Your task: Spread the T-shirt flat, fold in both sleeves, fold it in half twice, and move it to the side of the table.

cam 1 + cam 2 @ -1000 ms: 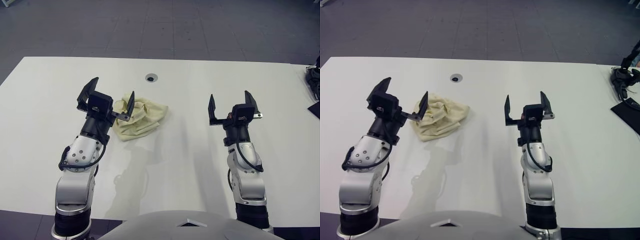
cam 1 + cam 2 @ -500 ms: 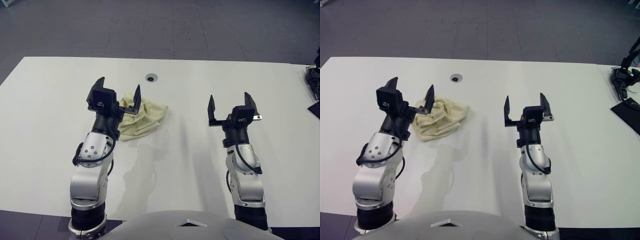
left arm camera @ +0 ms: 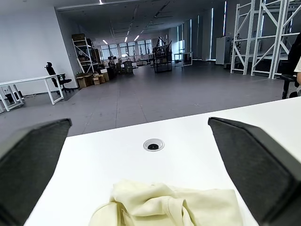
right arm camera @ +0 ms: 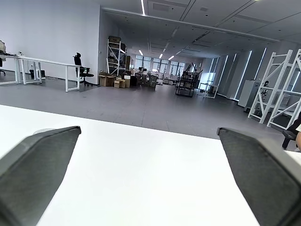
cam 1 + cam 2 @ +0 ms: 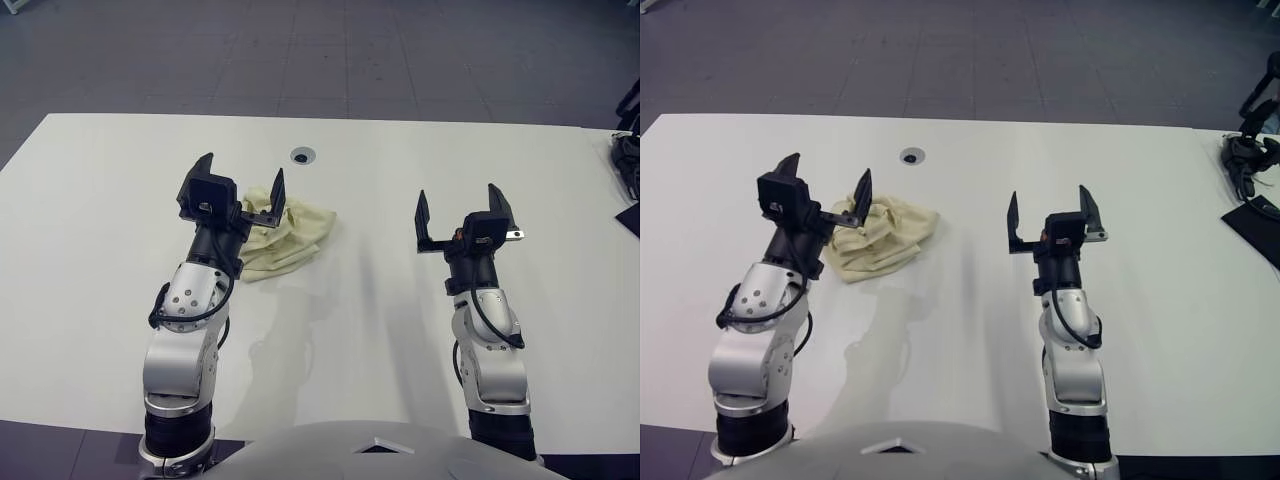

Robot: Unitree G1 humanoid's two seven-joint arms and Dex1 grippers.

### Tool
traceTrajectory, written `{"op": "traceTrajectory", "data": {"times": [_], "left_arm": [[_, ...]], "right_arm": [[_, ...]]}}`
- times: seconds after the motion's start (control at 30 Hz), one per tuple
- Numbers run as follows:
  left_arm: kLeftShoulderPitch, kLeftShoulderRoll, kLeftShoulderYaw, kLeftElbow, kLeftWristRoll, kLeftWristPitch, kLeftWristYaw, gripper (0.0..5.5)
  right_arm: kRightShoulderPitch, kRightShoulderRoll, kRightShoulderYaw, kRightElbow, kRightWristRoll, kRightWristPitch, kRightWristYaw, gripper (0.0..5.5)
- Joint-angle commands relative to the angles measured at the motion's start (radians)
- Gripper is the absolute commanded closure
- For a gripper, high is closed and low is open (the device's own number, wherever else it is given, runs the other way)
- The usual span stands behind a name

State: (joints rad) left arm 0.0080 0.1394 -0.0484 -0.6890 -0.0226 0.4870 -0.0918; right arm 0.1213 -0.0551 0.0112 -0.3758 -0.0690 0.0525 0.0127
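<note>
**Both grippers open over the worktop (image 5: pixel 90 200); T-shirt (image 5: pixel 300 225) still in a heap.**
Nearest you, right of centre in the frame, your right gripper (image 5: pixel 458 192) stands over bare worktop with its fingers apart, holding nothing. Left of centre, your left gripper (image 5: pixel 243 168) is also spread wide and empty, poised at the near-left edge of the T-shirt; contact with the cloth cannot be told. The pale yellow T-shirt lies bunched, not spread. Beyond it, toward the upper middle, sits a round cable port (image 5: pixel 302 155).

Crumpled T-shirt (image 3: pixel 170 208) before spread hand (image 3: pixel 139 123)
</note>
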Motion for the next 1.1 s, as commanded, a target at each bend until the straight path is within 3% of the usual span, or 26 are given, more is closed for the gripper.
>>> {"op": "traceTrajectory", "data": {"times": [0.03,0.37,0.53,0.67,0.83,0.97,1.1], "left_arm": [[0.008,0.02,-0.006,-0.01,0.021,-0.004,-0.005,0.1],[0.016,0.034,-0.019,-0.007,0.037,-0.012,-0.021,0.1],[0.064,0.23,-0.097,0.083,0.189,-0.009,-0.106,0.1],[0.031,0.309,-0.057,0.115,0.261,-0.052,-0.114,0.1],[0.005,0.317,0.037,0.113,0.224,-0.07,-0.128,0.1],[0.037,0.492,-0.096,0.223,0.343,-0.098,-0.285,0.1],[0.002,0.554,-0.178,0.276,0.414,-0.142,-0.363,0.1]], "right_arm": [[-0.001,-0.005,0.002,0.0,0.002,0.002,0.007,0.11],[0.004,-0.004,-0.004,0.0,-0.001,0.004,0.005,0.11],[0.0,-0.004,-0.002,0.001,-0.003,0.004,0.005,0.11],[0.002,-0.007,-0.009,0.001,-0.002,0.004,0.006,0.11],[0.004,-0.007,-0.008,0.0,-0.004,0.005,0.004,0.11],[0.003,-0.005,-0.009,-0.001,-0.005,0.005,0.001,0.11],[0.006,-0.009,-0.016,-0.003,-0.004,0.005,0.001,0.11]]}}
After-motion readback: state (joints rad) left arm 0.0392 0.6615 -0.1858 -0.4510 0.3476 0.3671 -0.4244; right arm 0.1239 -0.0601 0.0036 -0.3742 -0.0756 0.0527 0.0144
